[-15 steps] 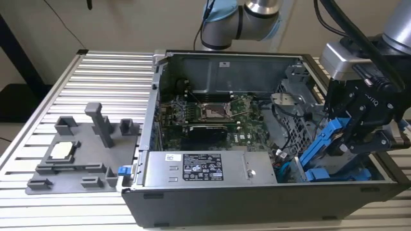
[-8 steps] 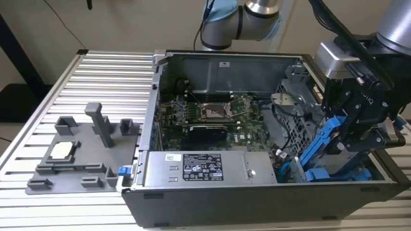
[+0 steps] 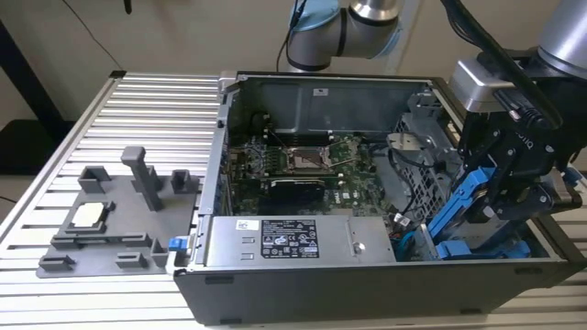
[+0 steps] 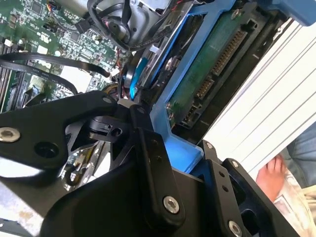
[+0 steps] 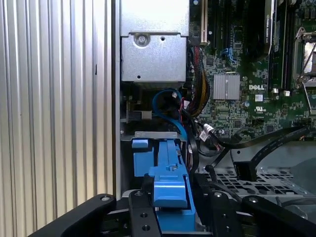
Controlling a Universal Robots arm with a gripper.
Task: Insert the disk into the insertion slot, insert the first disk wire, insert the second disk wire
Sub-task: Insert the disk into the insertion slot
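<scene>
My gripper (image 3: pixel 498 201) is part open around the disk (image 3: pixel 463 201), a drive in a bright blue carrier. It is standing steeply tilted in the drive bay at the case's front corner, on the exterior view's right. In the first wrist view the blue carrier (image 5: pixel 170 180) sits between the black fingers (image 5: pixel 140 210). In the second wrist view the disk's green underside (image 4: pixel 210 66) faces out, and its connectors are bare. A blue wire (image 5: pixel 165 98) and black wires (image 5: pixel 261 143) lie loose beside the bay.
Another blue-framed drive (image 3: pixel 486 249) lies low in the bay under the disk. The open computer case (image 3: pixel 367 289) holds a motherboard (image 3: pixel 303 165) and a power supply (image 3: pixel 289 240). A grey fixture (image 3: pixel 110 220) sits on the slatted table. A person's foot (image 4: pixel 274 173) shows beyond the table edge.
</scene>
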